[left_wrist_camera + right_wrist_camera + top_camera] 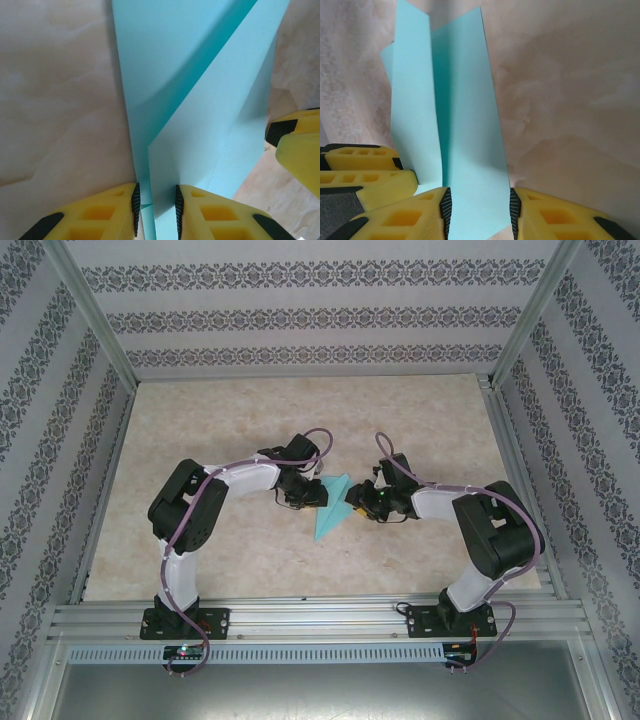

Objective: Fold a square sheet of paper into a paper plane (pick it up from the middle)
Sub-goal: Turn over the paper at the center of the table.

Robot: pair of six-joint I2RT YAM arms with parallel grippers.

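The square sheet of paper, turquoise, is folded into a pointed paper plane (pixel 333 508) that lies on the table between my two grippers, with its tip toward the near side. My left gripper (pixel 303 492) is at its left side. In the left wrist view its jaws (pixel 156 192) stand a little apart, with layered folds of the plane (pixel 200 100) running between the pads. My right gripper (pixel 362 502) is at its right side. Those jaws (pixel 480 197) stand wider, and a raised flap of the plane (pixel 460 110) spans the gap between them.
The marbled beige tabletop (pixel 200 430) spreads around the plane. Patterned walls and metal frame rails (pixel 300 615) enclose it. A right finger (pixel 295 150) shows at the edge of the left wrist view, and the left fingers (pixel 365 172) show in the right wrist view, so the two grippers are close together.
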